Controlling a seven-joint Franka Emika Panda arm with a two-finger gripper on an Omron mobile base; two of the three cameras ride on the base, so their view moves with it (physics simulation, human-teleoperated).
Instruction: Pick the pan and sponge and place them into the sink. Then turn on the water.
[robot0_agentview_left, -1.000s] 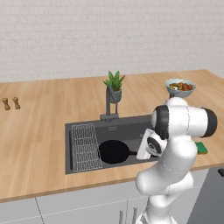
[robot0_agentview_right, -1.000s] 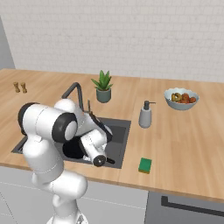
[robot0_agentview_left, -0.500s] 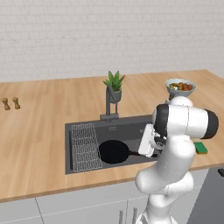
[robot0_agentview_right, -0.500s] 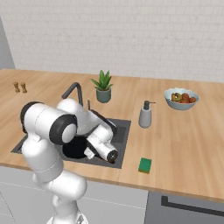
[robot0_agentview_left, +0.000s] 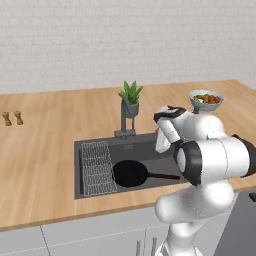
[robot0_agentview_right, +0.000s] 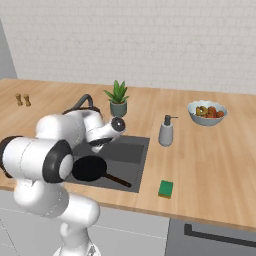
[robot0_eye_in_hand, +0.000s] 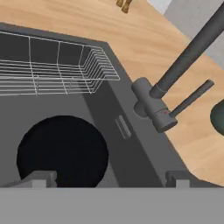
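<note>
The black pan lies flat in the dark sink, its thin handle pointing right. It also shows from the other side as the pan in the sink. The green sponge rests on the counter right of the basin, near the front edge. My gripper hangs open and empty above the basin's back part, between the pan and the faucet. In the hand view the gripper looks down on the pan, with the faucet and its lever at the right. No water is running.
A wire rack fills the sink's left side. A potted plant stands behind the faucet. A soap dispenser and a fruit bowl sit on the right counter. Two small shakers stand far left.
My hand has risen from beside the pan's handle and swung toward the back of the sink, near the faucet. The pan stays in the basin, and the jaws stay open.
</note>
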